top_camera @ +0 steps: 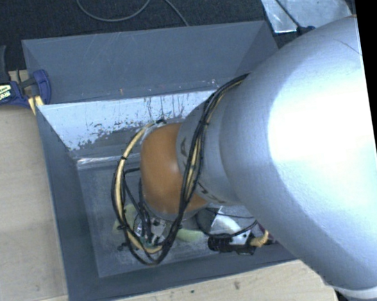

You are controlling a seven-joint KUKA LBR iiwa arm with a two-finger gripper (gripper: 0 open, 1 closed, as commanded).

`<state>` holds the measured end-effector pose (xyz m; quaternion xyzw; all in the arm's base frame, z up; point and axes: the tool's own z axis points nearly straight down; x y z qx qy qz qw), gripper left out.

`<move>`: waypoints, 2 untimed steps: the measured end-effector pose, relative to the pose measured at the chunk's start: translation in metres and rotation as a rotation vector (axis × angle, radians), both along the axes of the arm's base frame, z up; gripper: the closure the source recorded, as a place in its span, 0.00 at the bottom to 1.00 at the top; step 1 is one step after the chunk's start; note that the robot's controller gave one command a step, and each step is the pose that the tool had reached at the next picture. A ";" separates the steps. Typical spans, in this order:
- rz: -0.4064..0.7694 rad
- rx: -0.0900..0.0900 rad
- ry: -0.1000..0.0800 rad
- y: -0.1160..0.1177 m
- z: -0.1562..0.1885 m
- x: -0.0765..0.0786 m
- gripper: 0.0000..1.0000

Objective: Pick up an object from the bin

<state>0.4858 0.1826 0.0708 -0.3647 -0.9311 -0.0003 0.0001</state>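
– Grey metal bin (69,199), seen from above, its sloped walls scuffed. What was in it?

– One robot arm (301,150) reached in and covered most of the floor. Its wrist wore one orange cover (160,171), with a bundle of black and yellow cables (118,185) looping down beside it. One gripper (148,233) sat low, close to the floor.

– Was it open or closed?

– I could not tell; the cables and wrist hid it, and nothing could be seen held in it.

– Which things were there to pick?

– I counted three loose things. One pale yellow-green piece (187,236) lay just beside the gripper, on the arm's side. One white thing (223,219) lay beyond that, partly under the arm. One black object with a yellowish tip (230,242) lay near the white one, closer to the bin's front wall. More may have been hidden under the arm.

– What could have gone wrong?

– Probably an empty grasp: the nearest piece lay beside the gripper, not clearly under it, so closing might have caught nothing or nudged the piece away. The hanging cables could have snagged on a loose thing, and pressing lower risked hitting the floor.
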 end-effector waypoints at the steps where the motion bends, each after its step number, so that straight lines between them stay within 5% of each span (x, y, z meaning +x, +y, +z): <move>1: 0.000 0.000 0.000 0.000 0.000 0.000 1.00; 2: 0.000 0.000 -0.001 0.000 0.001 0.000 1.00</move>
